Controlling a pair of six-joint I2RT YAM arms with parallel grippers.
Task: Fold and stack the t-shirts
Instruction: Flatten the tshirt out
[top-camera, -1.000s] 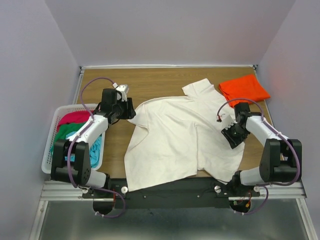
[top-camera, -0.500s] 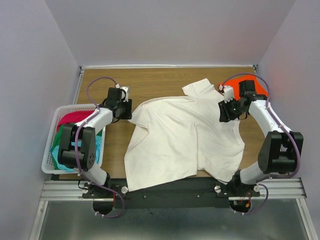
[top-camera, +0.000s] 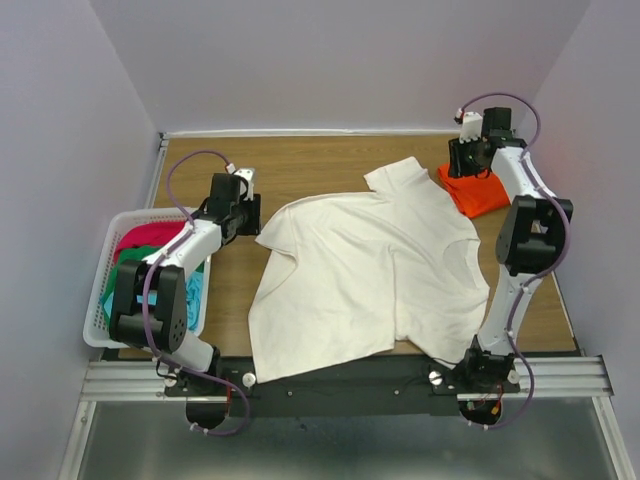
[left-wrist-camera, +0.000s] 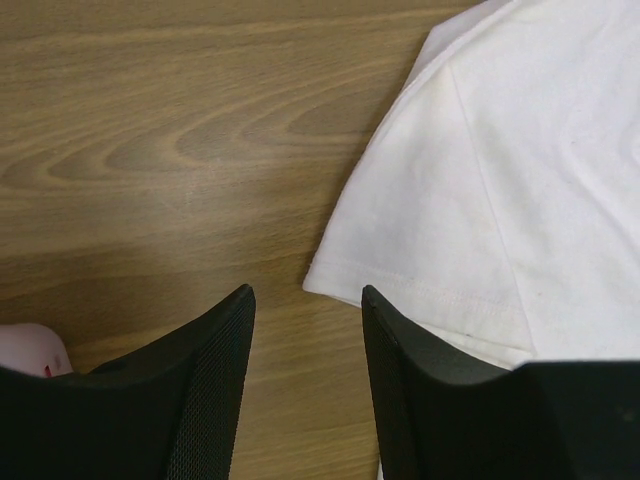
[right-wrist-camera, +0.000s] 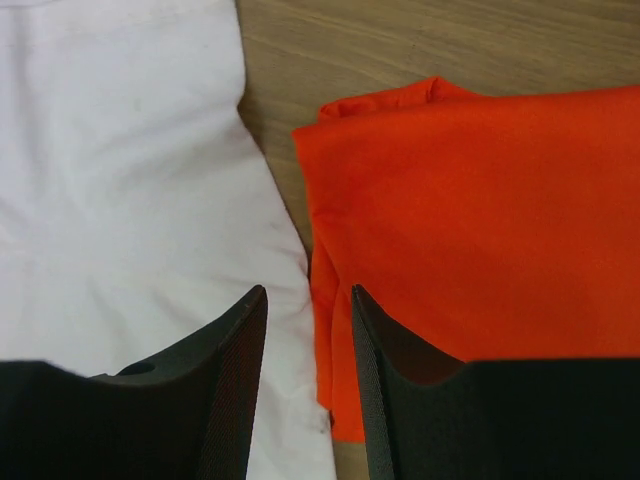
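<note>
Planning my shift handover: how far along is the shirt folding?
Done: only the orange t-shirt looks folded, at the far right. In hand: the cream-white t-shirt lies spread, unfolded; the left gripper hovers open by its sleeve, the right gripper open over its edge beside the orange one. Left: crimson shirt, green shirt and light blue shirt in the basket.

I see a wooden table (top-camera: 330, 165) carrying a cream-white t-shirt (top-camera: 360, 270) spread flat across its middle, the hem hanging over the near edge. A folded orange t-shirt (top-camera: 480, 192) lies at the far right, touching the cream sleeve. A white lattice basket (top-camera: 93, 318) sits at the left edge.
</note>
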